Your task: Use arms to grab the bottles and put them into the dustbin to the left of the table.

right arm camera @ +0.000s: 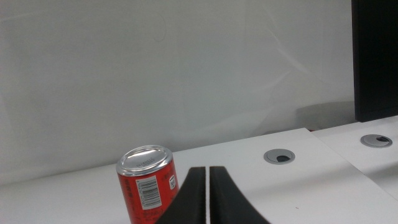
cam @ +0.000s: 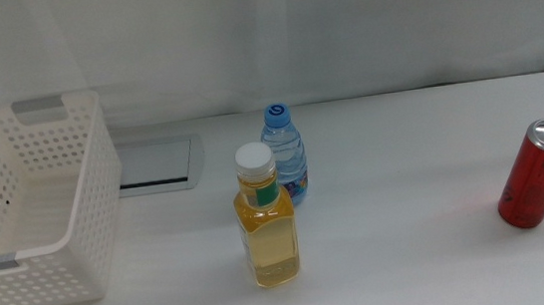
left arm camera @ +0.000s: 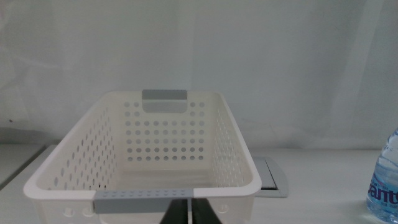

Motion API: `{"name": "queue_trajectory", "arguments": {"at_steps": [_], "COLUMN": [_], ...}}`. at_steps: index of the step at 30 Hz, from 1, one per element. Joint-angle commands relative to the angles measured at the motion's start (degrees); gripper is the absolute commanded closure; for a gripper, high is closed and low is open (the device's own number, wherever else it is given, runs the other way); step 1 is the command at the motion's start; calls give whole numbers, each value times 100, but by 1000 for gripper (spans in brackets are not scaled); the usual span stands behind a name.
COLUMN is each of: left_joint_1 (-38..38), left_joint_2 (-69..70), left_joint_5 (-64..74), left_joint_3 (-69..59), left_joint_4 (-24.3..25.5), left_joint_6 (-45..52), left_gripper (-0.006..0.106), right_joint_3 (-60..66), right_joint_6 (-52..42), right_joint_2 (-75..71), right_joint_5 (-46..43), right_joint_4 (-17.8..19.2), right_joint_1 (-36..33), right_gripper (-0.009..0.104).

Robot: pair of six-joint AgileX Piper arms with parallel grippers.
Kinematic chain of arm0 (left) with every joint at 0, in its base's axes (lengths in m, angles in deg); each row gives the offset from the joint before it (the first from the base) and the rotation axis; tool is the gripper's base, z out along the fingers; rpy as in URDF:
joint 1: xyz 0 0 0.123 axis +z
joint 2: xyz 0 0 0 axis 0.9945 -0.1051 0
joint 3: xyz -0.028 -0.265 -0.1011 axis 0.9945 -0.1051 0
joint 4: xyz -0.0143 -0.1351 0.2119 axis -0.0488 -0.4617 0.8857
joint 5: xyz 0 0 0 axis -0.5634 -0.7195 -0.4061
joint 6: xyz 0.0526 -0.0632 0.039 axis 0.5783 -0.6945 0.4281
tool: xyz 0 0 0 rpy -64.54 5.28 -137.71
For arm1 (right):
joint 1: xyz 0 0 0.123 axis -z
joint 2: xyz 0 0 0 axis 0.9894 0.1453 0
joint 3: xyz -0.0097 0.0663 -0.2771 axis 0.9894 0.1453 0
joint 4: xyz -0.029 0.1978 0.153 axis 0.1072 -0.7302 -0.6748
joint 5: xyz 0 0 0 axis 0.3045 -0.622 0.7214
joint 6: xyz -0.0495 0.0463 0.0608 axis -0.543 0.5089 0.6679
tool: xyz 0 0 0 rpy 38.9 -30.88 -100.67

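The square bottle of yellow liquid [cam: 265, 223] with white cap and green label stands upright mid-table. Just behind it is the small blue-capped water bottle [cam: 284, 156], also at the picture edge in the left wrist view [left arm camera: 385, 186]. A red can [cam: 539, 175] stands far right. The white perforated dustbin [cam: 90, 190] sits at the left and looks empty. Neither arm shows in the middle view. My left gripper [left arm camera: 188, 204] is shut, low in front of the dustbin's near rim [left arm camera: 144, 194]. My right gripper [right arm camera: 207, 171] is shut, just beside the red can [right arm camera: 148, 183].
A flat grey inset panel [cam: 153, 164] lies between the dustbin and the bottles. Two round cable grommets [right arm camera: 280, 155] sit in the tabletop beyond the can, and a dark upright panel [right arm camera: 375, 59] stands past them. A white curtain backs the table.
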Motion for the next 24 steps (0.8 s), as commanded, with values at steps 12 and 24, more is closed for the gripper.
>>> {"name": "queue_trajectory", "arguments": {"at_steps": [12, 24], "left_joint_1": [1, 1], "left_joint_2": [20, 20], "left_joint_5": [-323, -348], "left_joint_3": [-225, -225], "left_joint_4": [-58, -83], "left_joint_6": [-64, -650], "left_gripper": [78, 9], "right_joint_3": [231, 231], "right_joint_6": [-16, -43], "right_joint_2": [-41, -41], "right_joint_5": [-286, -242], "right_joint_4": [19, 70], "right_joint_1": [-9, -9], "right_gripper": [62, -8]}}
